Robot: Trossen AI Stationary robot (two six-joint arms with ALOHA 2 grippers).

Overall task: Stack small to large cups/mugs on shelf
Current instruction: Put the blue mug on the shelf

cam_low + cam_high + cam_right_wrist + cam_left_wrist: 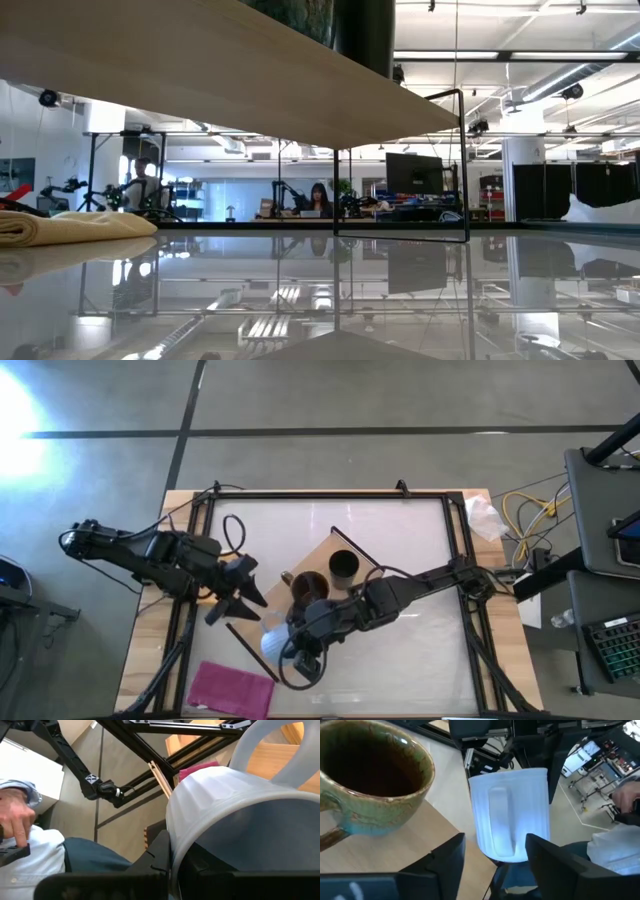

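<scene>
The light blue-grey mug (510,812) is tipped beside the shelf's near end, its handle (500,820) facing my left wrist camera; my right gripper (300,638) is shut on it. The mustard-brown mug (308,588) and the black cup (343,565) stand on the light-wood shelf (330,550), which lies slantwise across the table. My left gripper (245,598) is open beside the shelf's left long edge, its fingers (449,862) short of the blue mug. In the low view the shelf's underside (200,60) and the black cup (365,30) show. My right gripper holds the light blue-grey mug by its rim (172,827), on the side away from the handle. One finger (160,852) is outside the wall and the other inside the hollow. The fingers come from above. The mug hangs tilted from them and looks lifted off the table.
A magenta cloth (232,688) lies at the table's near left. A folded yellowish cloth (70,225) shows at the low view's left. Black frame rails (320,495) run around the glass table top. A seated person's hand (15,822) shows beyond the table.
</scene>
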